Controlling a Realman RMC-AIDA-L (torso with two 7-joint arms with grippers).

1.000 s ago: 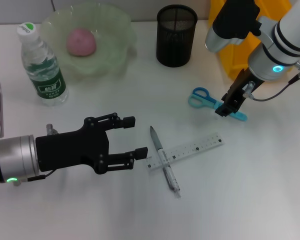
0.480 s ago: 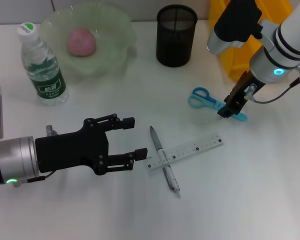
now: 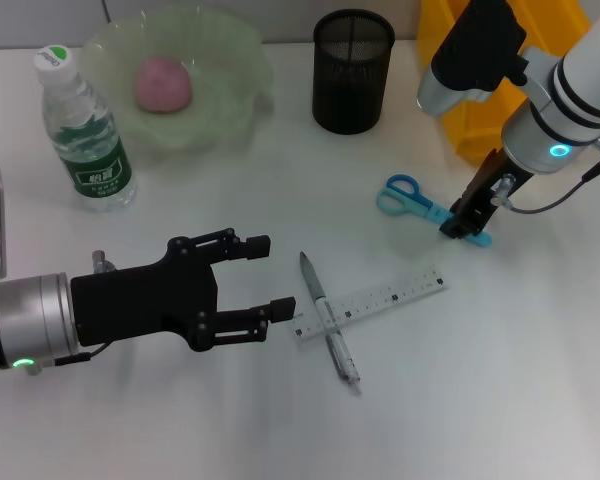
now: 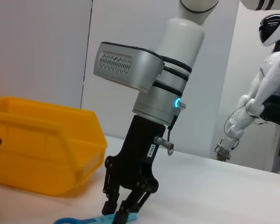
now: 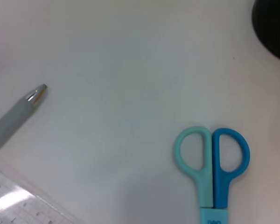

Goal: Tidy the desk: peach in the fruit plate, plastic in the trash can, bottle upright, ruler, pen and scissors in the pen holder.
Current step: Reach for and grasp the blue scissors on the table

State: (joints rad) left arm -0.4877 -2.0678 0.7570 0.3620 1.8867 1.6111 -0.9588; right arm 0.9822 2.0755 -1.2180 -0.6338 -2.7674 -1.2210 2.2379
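Blue scissors (image 3: 432,207) blade end between right gripper (image 3: 464,226) jaws, nearly clenched; left gripper (image 3: 265,275) jaws released, idle.

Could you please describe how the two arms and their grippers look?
Each arm is a silver-grey cylinder with a green-blue light ring, ending in a black gripper with slim black fingers. The left gripper has linkage-style fingers. The right gripper has a white, black-ringed arm above it and a thin cable looping beside it.

Probably lab: humanoid robot (image 4: 259,93) behind.
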